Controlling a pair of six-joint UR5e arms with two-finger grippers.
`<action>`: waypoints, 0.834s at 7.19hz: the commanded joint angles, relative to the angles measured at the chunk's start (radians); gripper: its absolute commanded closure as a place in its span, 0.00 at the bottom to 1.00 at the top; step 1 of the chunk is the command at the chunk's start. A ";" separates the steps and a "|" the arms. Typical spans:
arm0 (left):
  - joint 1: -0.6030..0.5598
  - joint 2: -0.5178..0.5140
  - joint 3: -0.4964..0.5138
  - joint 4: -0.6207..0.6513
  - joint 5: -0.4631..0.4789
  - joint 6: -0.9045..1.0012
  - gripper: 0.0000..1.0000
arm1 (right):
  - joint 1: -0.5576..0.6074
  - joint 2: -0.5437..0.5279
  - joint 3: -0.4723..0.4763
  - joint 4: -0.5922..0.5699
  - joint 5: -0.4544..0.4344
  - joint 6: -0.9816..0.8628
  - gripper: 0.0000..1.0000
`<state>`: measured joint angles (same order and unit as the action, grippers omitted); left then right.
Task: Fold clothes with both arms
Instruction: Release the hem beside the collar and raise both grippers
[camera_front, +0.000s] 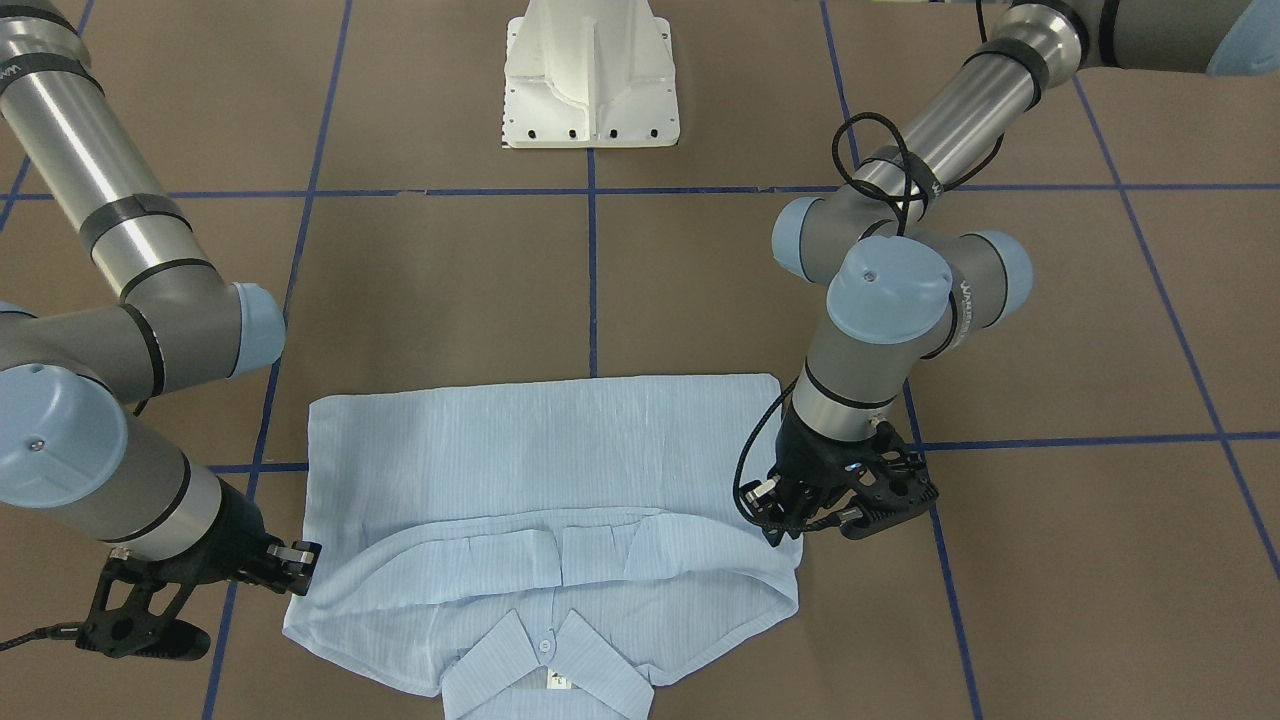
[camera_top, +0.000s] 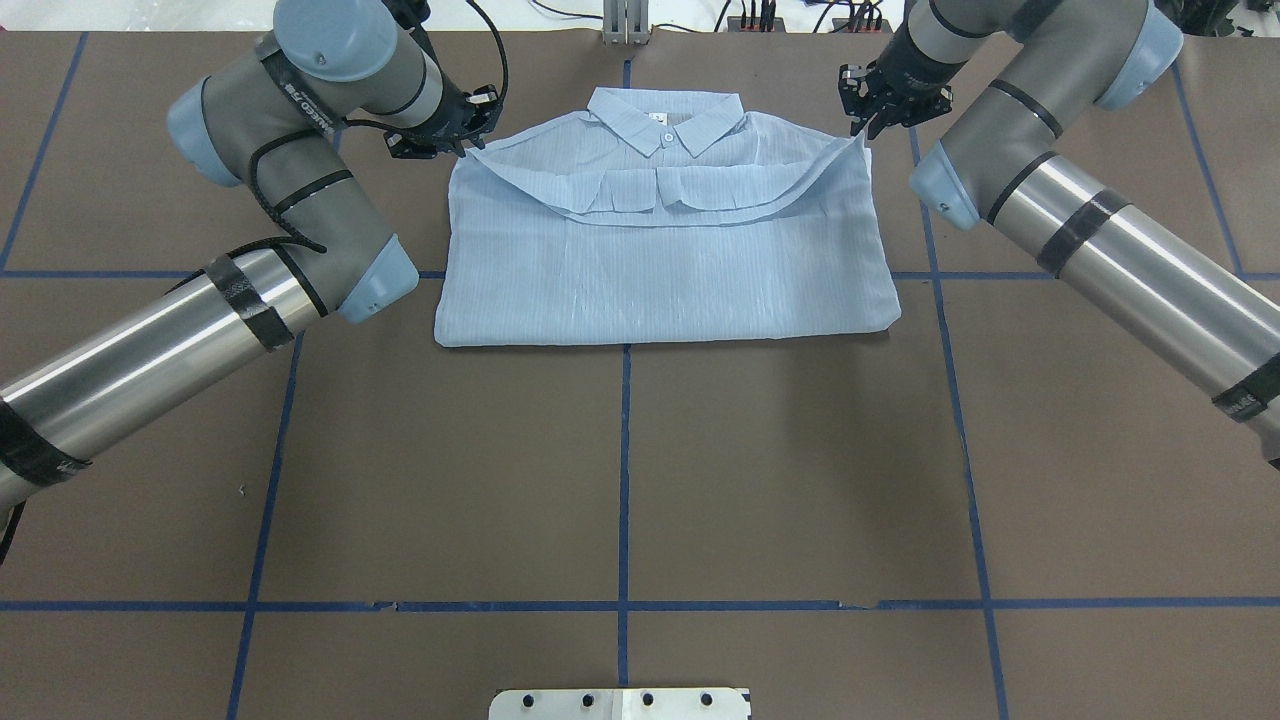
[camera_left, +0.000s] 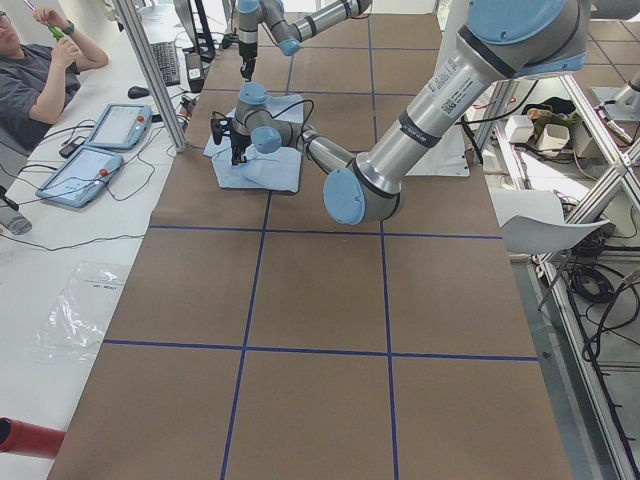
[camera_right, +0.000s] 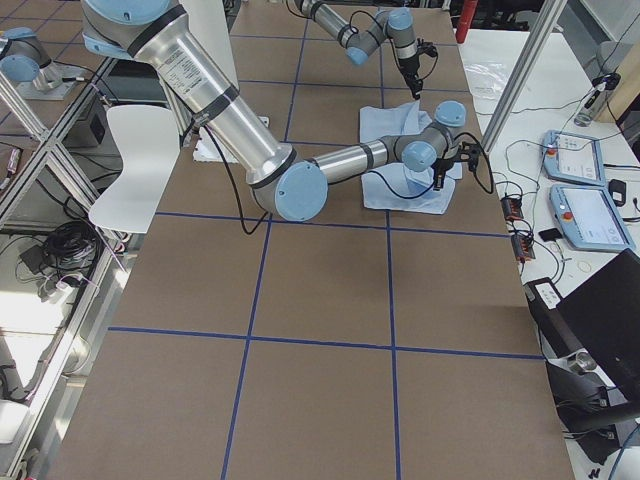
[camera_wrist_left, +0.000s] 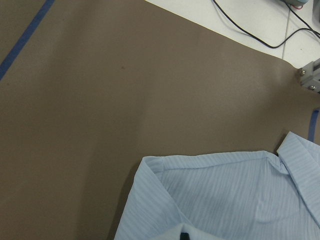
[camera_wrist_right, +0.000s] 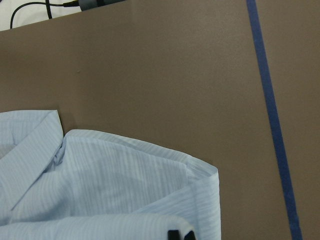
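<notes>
Jaws of the left black claw gripper (camera_top: 464, 143) and the right black claw gripper (camera_top: 862, 128) are each starting to let go of one corner of a doubled-over edge of the thin light-blue fine-striped button-up shirt (camera_top: 660, 270), the left at the garment's left side and the right at its right side. Between the two corners the raised edge is sagging in a shallow curve across the chest, just on the robot's side of the pointed collar (camera_top: 665, 112). The rest of the shirt is lying flat as a folded rectangle on the brown tabletop (camera_top: 620, 480), well apart from the white pedestal base (camera_front: 590, 80) and straddling the blue tape line (camera_top: 624, 450) running down the middle. The collar is facing up at the side away from the robot, with a small white button (camera_front: 545, 643) closing it and a white neck label (camera_front: 558, 681) showing just inside. The silver-grey left arm (camera_top: 150, 350) and silver-grey right arm (camera_top: 1120, 260), both with light-blue joint caps, are reaching in from opposite sides. The left wrist camera is showing a black fingertip (camera_wrist_left: 185, 235) touching striped fabric at the bottom edge of its view, and the right wrist camera is showing the same at its own bottom edge
</notes>
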<state>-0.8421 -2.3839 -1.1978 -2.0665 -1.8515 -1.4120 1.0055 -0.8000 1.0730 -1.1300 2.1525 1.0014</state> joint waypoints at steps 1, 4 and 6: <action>-0.020 0.005 -0.003 0.005 -0.005 0.002 0.00 | -0.010 -0.037 0.036 0.003 -0.016 -0.061 0.00; -0.022 0.066 -0.104 0.016 -0.026 -0.001 0.00 | -0.118 -0.311 0.383 0.004 -0.017 -0.043 0.00; -0.022 0.066 -0.109 0.017 -0.025 -0.002 0.00 | -0.174 -0.399 0.442 0.004 -0.022 -0.043 0.00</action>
<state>-0.8635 -2.3210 -1.3000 -2.0501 -1.8756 -1.4136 0.8675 -1.1450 1.4762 -1.1265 2.1336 0.9580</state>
